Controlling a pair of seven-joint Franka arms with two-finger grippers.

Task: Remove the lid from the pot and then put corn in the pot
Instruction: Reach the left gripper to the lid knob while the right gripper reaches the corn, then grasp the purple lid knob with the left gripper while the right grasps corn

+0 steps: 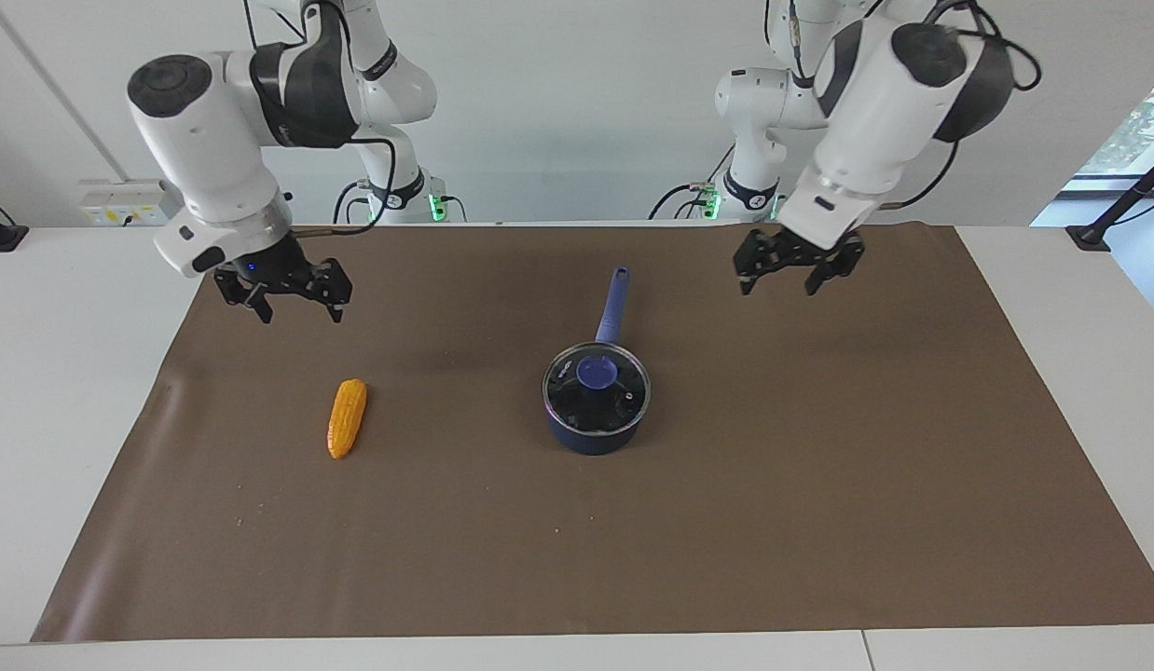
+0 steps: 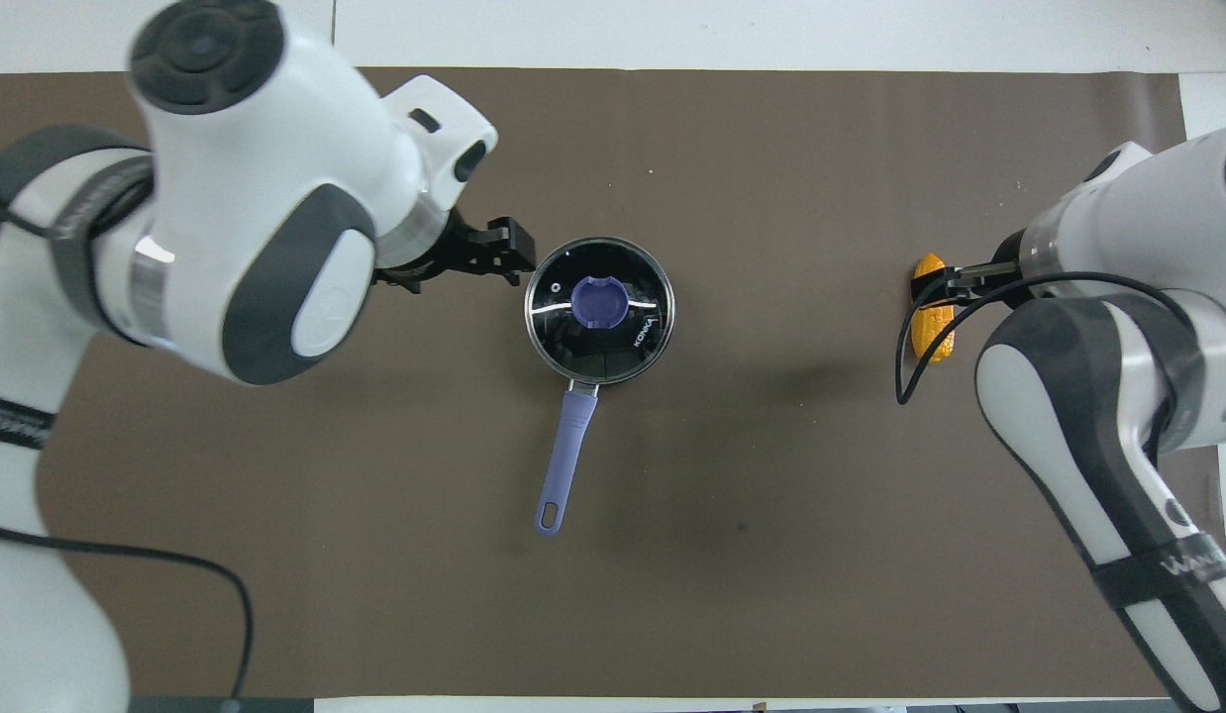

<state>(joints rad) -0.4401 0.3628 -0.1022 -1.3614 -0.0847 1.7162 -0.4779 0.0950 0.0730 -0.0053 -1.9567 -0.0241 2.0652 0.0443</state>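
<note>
The pot is a small navy saucepan in the middle of the brown mat. Its long blue handle points toward the robots. The glass lid with a blue knob sits closed on it; lid and handle also show in the overhead view. The orange-yellow corn lies flat on the mat toward the right arm's end, partly hidden by a cable in the overhead view. My left gripper hangs open and empty over bare mat beside the handle. My right gripper hangs open and empty over bare mat near the corn.
The brown mat covers most of the white table. In the overhead view my left gripper appears just beside the lid's rim, and the right arm's gripper shows beyond its wrist.
</note>
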